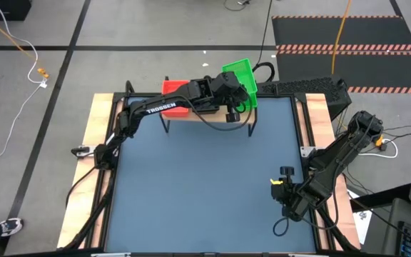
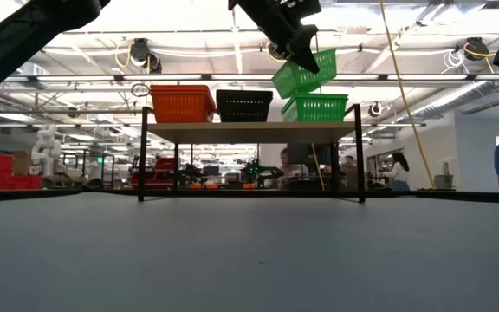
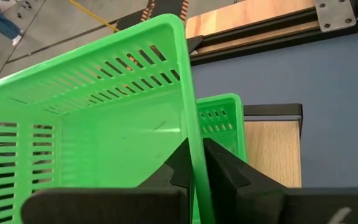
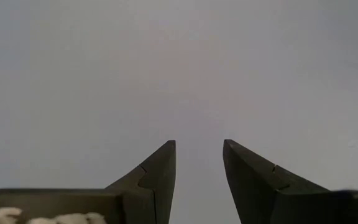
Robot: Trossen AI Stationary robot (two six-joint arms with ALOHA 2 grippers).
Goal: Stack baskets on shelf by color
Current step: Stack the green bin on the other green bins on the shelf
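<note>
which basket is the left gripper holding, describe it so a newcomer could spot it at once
Find the wooden shelf at the table's far edge, with red, black and green baskets in a row on top. Above its green end, the left gripper pinches the rim of a green basket. It alone hangs tilted in the air, over the green basket on the shelf.

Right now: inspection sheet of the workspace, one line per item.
Surface: blue table, bare in front of the shelf.
Job's things: red stack, black stack and green stack on the shelf; one more green basket tilted above the green stack.
Clutter: nothing seen.
Grippers: left gripper pinches the tilted basket's rim; right gripper open, empty, over the table's right side.
Cables: cords on the floor beyond the table.
Surroundings: people in the room behind.
</note>
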